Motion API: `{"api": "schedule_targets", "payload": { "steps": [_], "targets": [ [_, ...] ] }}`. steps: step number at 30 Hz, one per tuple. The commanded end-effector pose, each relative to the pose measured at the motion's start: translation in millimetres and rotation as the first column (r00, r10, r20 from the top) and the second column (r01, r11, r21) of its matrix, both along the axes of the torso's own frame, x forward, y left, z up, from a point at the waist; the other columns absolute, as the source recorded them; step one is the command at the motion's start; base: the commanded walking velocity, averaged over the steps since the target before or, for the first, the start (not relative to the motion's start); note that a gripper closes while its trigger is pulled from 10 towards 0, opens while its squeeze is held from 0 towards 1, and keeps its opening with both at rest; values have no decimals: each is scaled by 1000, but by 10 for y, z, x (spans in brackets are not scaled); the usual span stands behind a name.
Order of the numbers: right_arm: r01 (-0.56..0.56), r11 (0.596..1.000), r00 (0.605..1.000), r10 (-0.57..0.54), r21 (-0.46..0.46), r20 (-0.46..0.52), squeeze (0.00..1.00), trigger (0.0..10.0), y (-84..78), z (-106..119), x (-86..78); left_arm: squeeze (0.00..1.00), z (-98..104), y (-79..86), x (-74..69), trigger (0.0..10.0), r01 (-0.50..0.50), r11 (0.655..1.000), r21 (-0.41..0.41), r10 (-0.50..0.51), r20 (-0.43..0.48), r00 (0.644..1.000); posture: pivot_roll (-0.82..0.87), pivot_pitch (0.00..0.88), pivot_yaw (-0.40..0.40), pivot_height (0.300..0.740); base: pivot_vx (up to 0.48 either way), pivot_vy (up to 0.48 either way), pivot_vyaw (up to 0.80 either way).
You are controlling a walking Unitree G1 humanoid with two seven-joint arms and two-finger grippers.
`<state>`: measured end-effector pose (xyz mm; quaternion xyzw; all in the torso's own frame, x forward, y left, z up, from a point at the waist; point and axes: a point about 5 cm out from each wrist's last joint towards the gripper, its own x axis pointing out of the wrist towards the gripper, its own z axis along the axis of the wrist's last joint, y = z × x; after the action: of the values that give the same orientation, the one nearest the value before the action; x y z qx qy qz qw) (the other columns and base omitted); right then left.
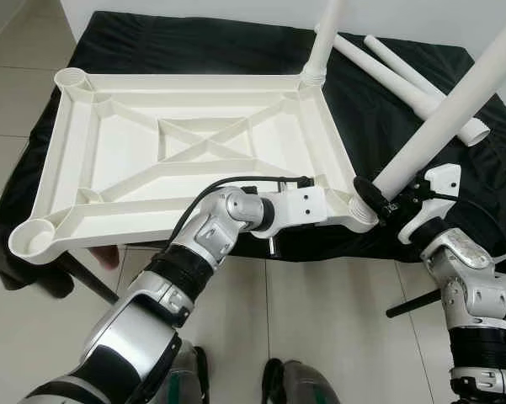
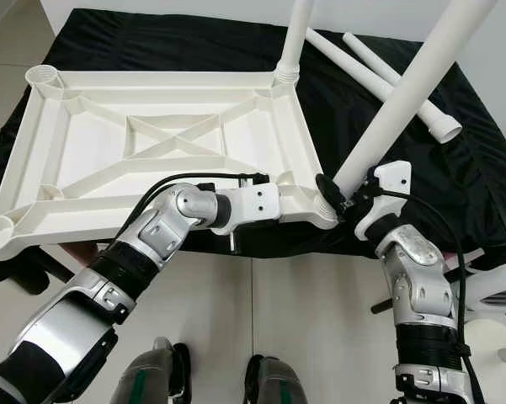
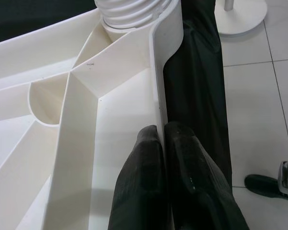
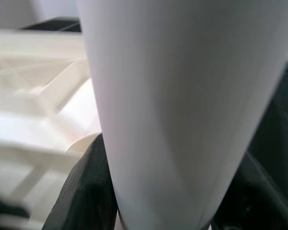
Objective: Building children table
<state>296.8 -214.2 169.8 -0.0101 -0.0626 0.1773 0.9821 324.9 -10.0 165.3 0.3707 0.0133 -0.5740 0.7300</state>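
Black cloth [image 1: 387, 93] covers the low table that carries everything, and the white plastic ribbed tabletop [image 1: 194, 147] lies upside down across most of it, its near long edge overhanging the cloth's front edge above the pale tiled floor [image 1: 320, 320]. Two loose white plastic legs [image 1: 404, 71] lie side by side near the cloth's far right corner, well apart from the grippers. One white leg already standing [image 1: 324, 42] rises from the tabletop's far right corner socket. Open round sockets show at the far left corner [image 1: 71, 80] and the near left corner [image 1: 29, 240]. At the near right corner, the right gripper [image 1: 386, 200] is clamped on the lower end of a tilted white leg [image 1: 455, 105], which leans up and away to the right, its base at that corner socket; the black fingers [image 4: 86, 191] flank the tube on both sides. The left gripper [image 3: 161, 158] has its jaws pressed together on the tabletop's thin near rim, just beside that same corner, one finger inside the rim and one outside against the hanging cloth. A round white base [image 3: 239, 17] stands on the floor beyond the cloth's right edge. Bare tiles lie in front of the table around the robot's feet [image 2: 210, 379].
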Motion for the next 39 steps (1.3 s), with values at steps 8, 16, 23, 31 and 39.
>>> {"api": "schedule_targets", "payload": {
  "steps": [8, 16, 23, 31, 39],
  "targets": [
    [250, 957, 968, -244, 147, -53, 0, 10000, 444, -66, 2, 0, 191, -129, -24, 10000, -11, 995, -100, 23, 118, 993, 6, 115, -64, 740, 0, 0, 0],
    [487, 853, 873, -474, 187, -114, 0, 10000, 623, -125, 27, 0, 200, -127, -19, 10000, -12, 994, -106, 25, 120, 992, 7, 114, -63, 740, 0, 0, 0],
    [490, 842, 871, -483, 224, -88, 1000, 10000, 592, -70, 22, 0, 211, -127, -12, 10000, -10, 994, -106, 24, 123, 992, 8, 112, -61, 740, 0, 0, 0],
    [430, 871, 899, -437, 238, -22, 0, 10000, 592, 5, -28, 1000, 210, -103, -8, 10000, -26, 989, -144, 30, 27, 999, 8, 111, -60, 740, 0, 0, 0],
    [412, 880, 907, -421, 236, -14, 0, 10000, 567, -4, 8, 1000, 332, -111, -61, 10000, 2, 983, -185, 3, 25, 1000, 9, 110, -57, 740, 0, 0, 0]
  ]
}}
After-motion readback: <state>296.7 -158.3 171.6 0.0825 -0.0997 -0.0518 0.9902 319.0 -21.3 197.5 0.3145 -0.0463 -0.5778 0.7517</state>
